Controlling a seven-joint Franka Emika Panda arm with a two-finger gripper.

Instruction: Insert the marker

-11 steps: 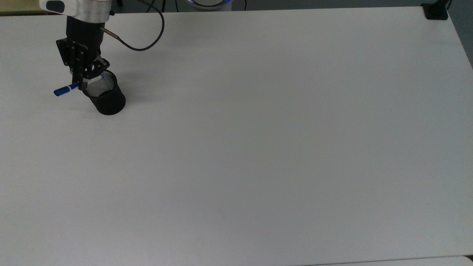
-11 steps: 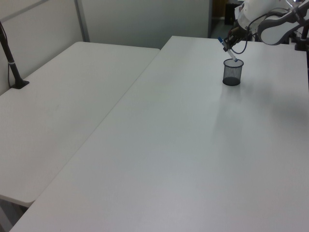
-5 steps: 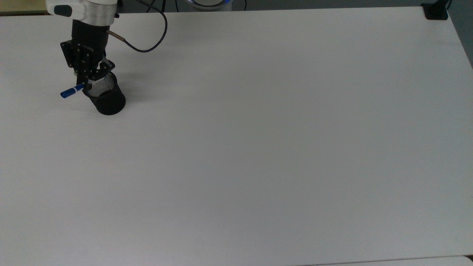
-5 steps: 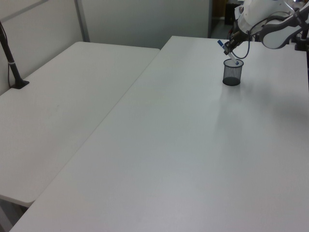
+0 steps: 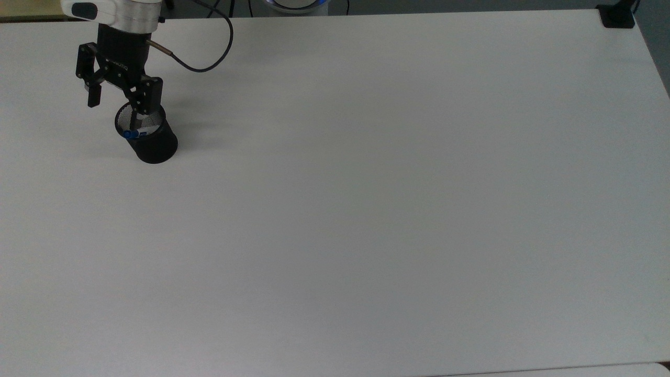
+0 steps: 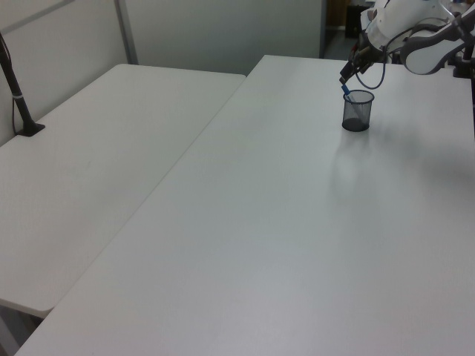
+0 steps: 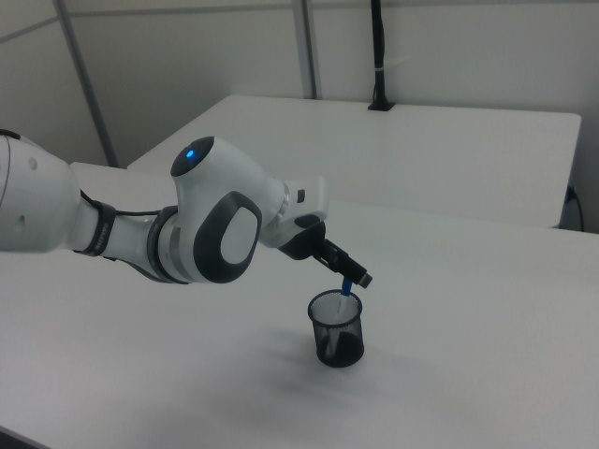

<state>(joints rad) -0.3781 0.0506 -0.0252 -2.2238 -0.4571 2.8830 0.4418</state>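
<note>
The hand [image 5: 116,108] hangs just above the black mesh cup [image 5: 148,137] with its two fingers [image 5: 94,94] spread wide apart, grasping nothing. In the top view one finger sits off the cup's rim toward the top view's left, and the other finger reaches over the cup's mouth. In the right view the hand [image 7: 348,274] slants down from the white arm [image 7: 211,224] toward the cup [image 7: 337,328].

The marker [image 5: 137,131] stands inside the cup, released. Its blue cap end leans against the rim on the top view's left side, with white barrel showing against the mesh within. In the right view the marker [image 7: 345,288] pokes up a little past the rim, blue end topmost, close under the hand. In the left view the blue end [image 6: 346,94] shows at the cup's rim [image 6: 358,110] on the left view's left.

A dark cable [image 5: 209,50] loops from the hand's wrist over the table [image 5: 366,199], which is plain white and matte and carries the cup near its far corner on the top view's left. A second white table [image 6: 96,156] stands alongside it in the left view, with a narrow gap between them. A black post [image 6: 16,93] with a clamp base stands on that second table. Pale partition walls [image 6: 215,30] close the room behind.

Counted: one arm, one hand, one marker, one cup, two tables.
</note>
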